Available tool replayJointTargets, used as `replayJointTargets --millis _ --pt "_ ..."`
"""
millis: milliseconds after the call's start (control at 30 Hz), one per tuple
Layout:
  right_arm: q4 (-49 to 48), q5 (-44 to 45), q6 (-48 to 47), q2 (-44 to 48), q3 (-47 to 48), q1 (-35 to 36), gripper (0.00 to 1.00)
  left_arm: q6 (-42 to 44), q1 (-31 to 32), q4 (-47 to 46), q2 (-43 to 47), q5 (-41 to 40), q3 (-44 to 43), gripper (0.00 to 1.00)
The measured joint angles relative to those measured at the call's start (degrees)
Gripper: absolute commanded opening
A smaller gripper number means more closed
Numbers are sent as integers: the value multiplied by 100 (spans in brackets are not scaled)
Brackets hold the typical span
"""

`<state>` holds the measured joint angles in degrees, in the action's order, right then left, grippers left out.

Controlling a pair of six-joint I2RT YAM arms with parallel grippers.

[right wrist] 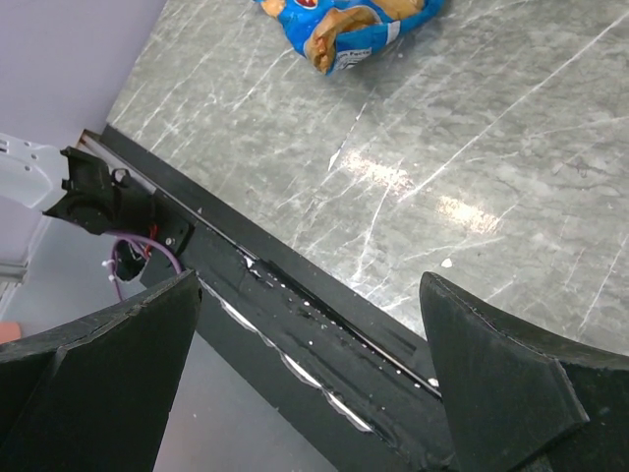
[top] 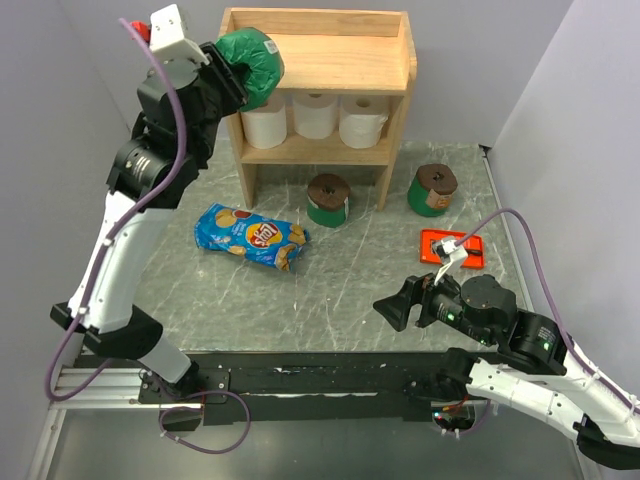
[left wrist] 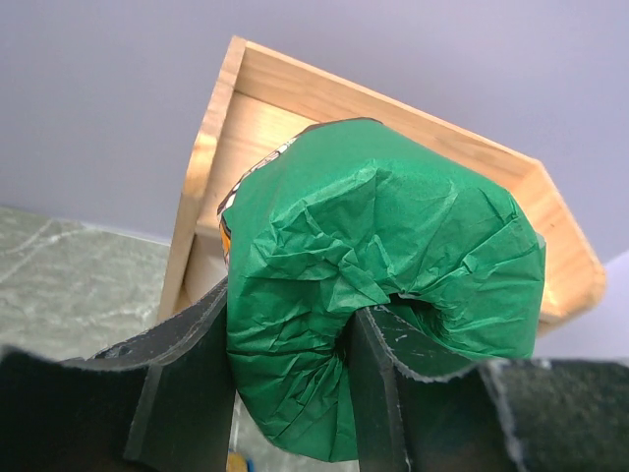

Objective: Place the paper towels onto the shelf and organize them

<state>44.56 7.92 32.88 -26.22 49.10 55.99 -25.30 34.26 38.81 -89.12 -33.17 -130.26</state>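
Left claw clamped tight on green roll.

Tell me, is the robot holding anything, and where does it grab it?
The left pincer pinches a green roll by its crumpled end; the right pincer is open, empty.

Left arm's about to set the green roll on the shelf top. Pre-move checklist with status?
1. Left gripper shut on the held green roll: ok. One finger appears to sit in its end hollow, the other outside.
2. Roll above the rim of the shelf: cannot tell. It sits at the left front corner.
3. Space on the top board: ok, nothing else on it.
4. Lower tier: ok, three white rolls in a row.
5. Right gripper out of the way: ok, open and far from the shelf.
6. All rolls shelved: not ok. Two other green rolls stand on the table.
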Motion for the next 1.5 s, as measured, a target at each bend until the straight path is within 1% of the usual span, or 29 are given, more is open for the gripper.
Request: replayJointTargets --millis 267,467,800,1200,1267,1333,1400,1500 --pt "28 0 31 76 2 0 100 345 -411 -472 -503 339 -131 36" --pt "28 -4 61 79 2 -2 99 411 -608 -688 -640 564 -153 37" --pt "31 -48 74 81 2 -2 100 420 -796 -962 -654 800 -151 39" --pt "68 -42 66 136 11 -2 100 400 -839 -1069 -1064 894 -151 40" --pt "72 -42 61 136 11 -2 99 400 -850 -1073 -1113 894 -151 43" --pt "74 -39 50 136 15 -2 99 400 -870 -1088 -1147 894 -153 49" --pt "92 -35 46 136 48 -2 100 398 -896 -1130 -1202 896 -199 50" --pt "111 -24 42 136 114 -2 100 356 -946 -1169 -1292 916 -275 55"
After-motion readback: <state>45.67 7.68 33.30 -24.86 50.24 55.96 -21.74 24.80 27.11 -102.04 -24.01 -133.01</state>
